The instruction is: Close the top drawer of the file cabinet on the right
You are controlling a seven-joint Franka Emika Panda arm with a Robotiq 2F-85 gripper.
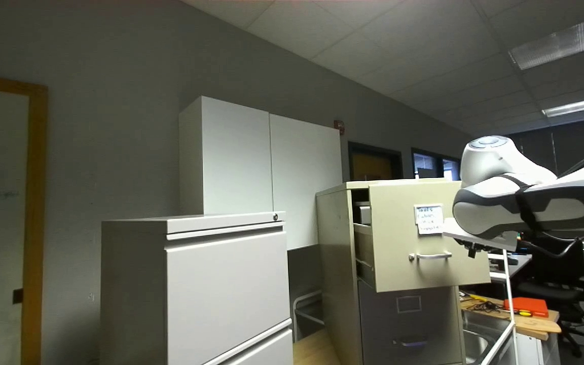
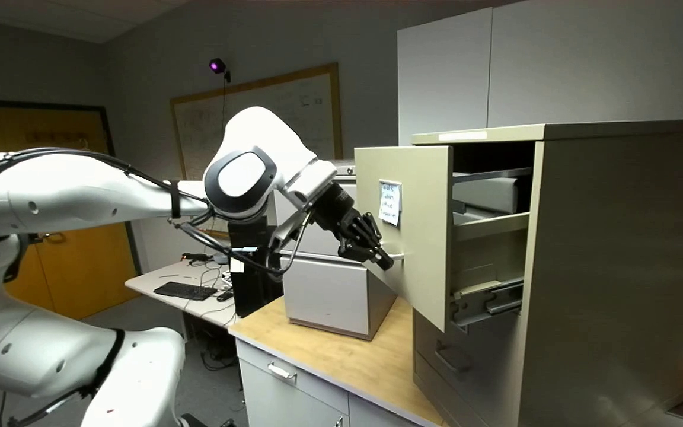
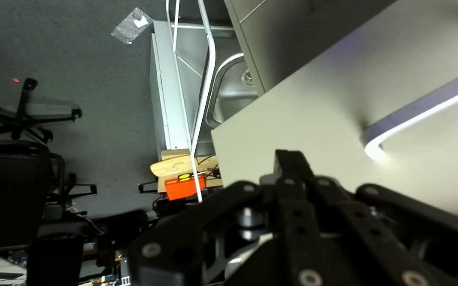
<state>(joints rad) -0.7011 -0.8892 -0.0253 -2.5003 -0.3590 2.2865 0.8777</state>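
The top drawer point(image 1: 396, 233) of the narrow beige file cabinet point(image 1: 333, 263) stands pulled well out. Its front has a white label card point(image 1: 429, 219) and a handle point(image 1: 433, 256). In an exterior view the drawer point(image 2: 424, 225) is open, with a pale box point(image 2: 484, 194) inside the file cabinet point(image 2: 620, 255). My gripper point(image 2: 384, 260) is shut and empty, its tips in front of the drawer front near the handle. In the wrist view the gripper point(image 3: 292, 159) has its tips together, and the handle point(image 3: 424, 107) lies to their right. I cannot tell whether the tips touch the front.
A light-grey lateral cabinet point(image 1: 228, 299) stands beside the file cabinet, on a wooden counter point(image 2: 318, 356). A white cupboard point(image 1: 236, 162) hangs behind. In the wrist view a sink point(image 3: 237, 95), a white tube frame point(image 3: 209, 67) and an orange box point(image 3: 183, 188) lie below.
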